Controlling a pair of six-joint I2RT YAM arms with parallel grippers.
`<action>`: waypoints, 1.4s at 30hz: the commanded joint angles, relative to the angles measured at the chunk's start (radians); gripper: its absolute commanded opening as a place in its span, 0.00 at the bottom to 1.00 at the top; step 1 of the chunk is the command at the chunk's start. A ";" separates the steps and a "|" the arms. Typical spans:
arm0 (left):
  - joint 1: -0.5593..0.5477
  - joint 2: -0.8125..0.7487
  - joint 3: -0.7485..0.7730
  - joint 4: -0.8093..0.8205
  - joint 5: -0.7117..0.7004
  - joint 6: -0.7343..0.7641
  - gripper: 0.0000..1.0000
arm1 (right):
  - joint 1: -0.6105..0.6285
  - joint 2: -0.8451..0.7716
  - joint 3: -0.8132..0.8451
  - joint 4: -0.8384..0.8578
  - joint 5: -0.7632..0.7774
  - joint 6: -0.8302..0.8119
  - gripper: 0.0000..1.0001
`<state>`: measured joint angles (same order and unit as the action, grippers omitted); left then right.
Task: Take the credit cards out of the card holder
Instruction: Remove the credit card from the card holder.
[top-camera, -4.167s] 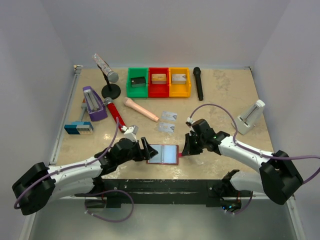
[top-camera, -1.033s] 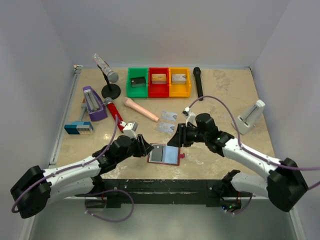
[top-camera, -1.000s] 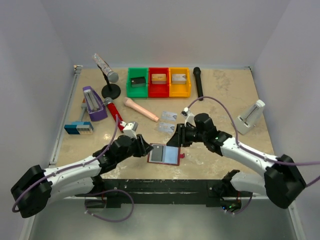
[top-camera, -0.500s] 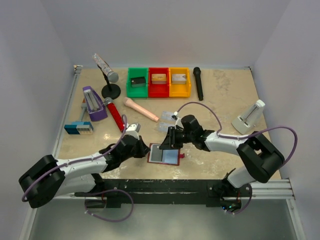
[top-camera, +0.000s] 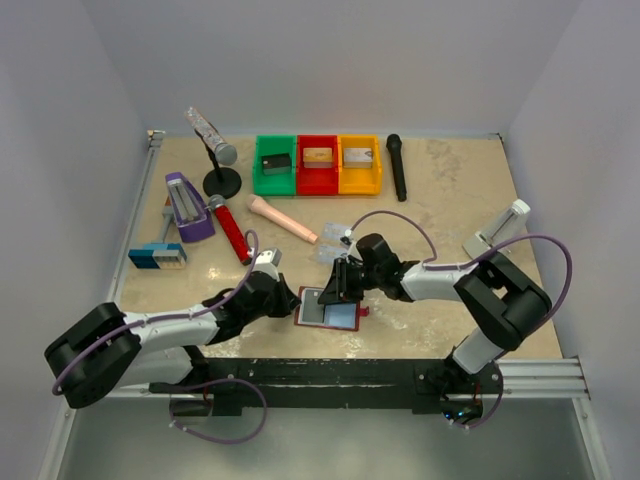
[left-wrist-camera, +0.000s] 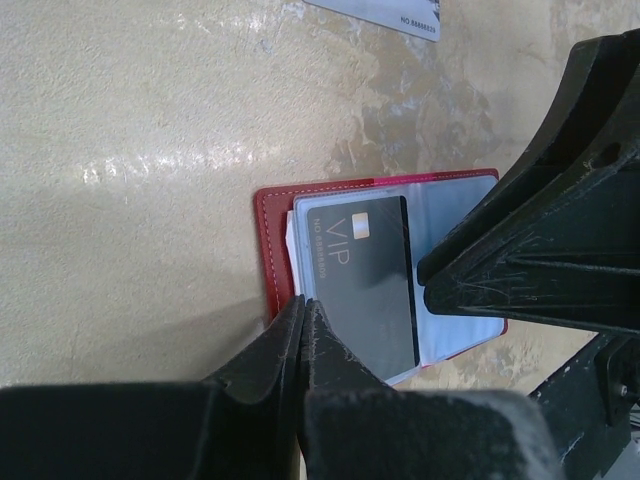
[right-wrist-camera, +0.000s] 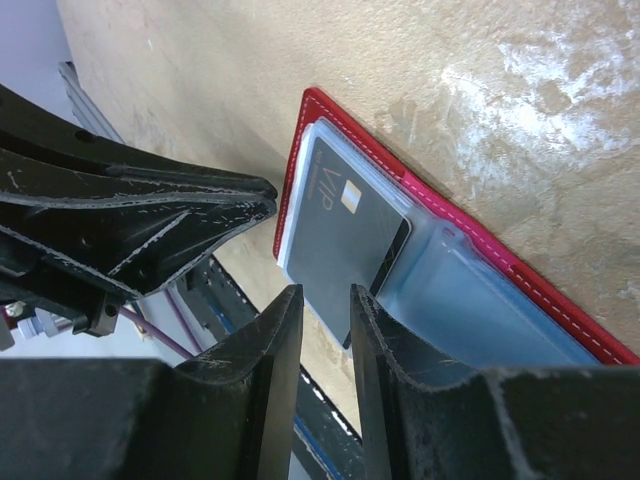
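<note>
The dark red card holder (top-camera: 345, 322) lies open near the table's front edge, its clear pockets up. A dark credit card (left-wrist-camera: 362, 285) marked VIP sticks partly out of the left pocket (right-wrist-camera: 350, 235). My left gripper (left-wrist-camera: 303, 304) is shut, and its tips rest on the holder's left edge (top-camera: 292, 300). My right gripper (right-wrist-camera: 326, 300) hovers over the dark card's edge with a narrow gap between its fingers (top-camera: 337, 287); it holds nothing. Two pale credit cards (top-camera: 340, 232) lie loose on the table behind the holder, one of them visible in the left wrist view (left-wrist-camera: 385, 12).
Green (top-camera: 274, 166), red (top-camera: 318, 166) and yellow (top-camera: 360, 166) bins stand at the back. A black microphone (top-camera: 397, 167), a red microphone (top-camera: 230, 228), a pink cylinder (top-camera: 283, 218), a purple object (top-camera: 186, 207), a blue box (top-camera: 157, 256) and a white stand (top-camera: 497, 232) lie around.
My right gripper has moved left onto the card holder and opened slightly. My left gripper has shut at the holder's left edge. The holder has shifted slightly.
</note>
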<state>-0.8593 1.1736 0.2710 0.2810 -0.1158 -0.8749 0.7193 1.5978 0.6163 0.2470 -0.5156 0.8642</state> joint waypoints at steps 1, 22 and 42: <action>0.005 0.011 -0.012 0.058 -0.002 -0.018 0.00 | 0.005 0.017 0.023 0.037 0.006 0.009 0.30; 0.003 0.020 -0.047 0.075 -0.002 -0.044 0.00 | 0.005 0.017 0.003 -0.011 0.035 -0.031 0.34; 0.003 -0.127 -0.050 0.018 -0.038 -0.035 0.00 | 0.003 0.034 -0.003 0.023 0.009 -0.019 0.38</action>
<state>-0.8597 1.1049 0.2146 0.3031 -0.1211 -0.9066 0.7200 1.6279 0.6155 0.2394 -0.5083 0.8486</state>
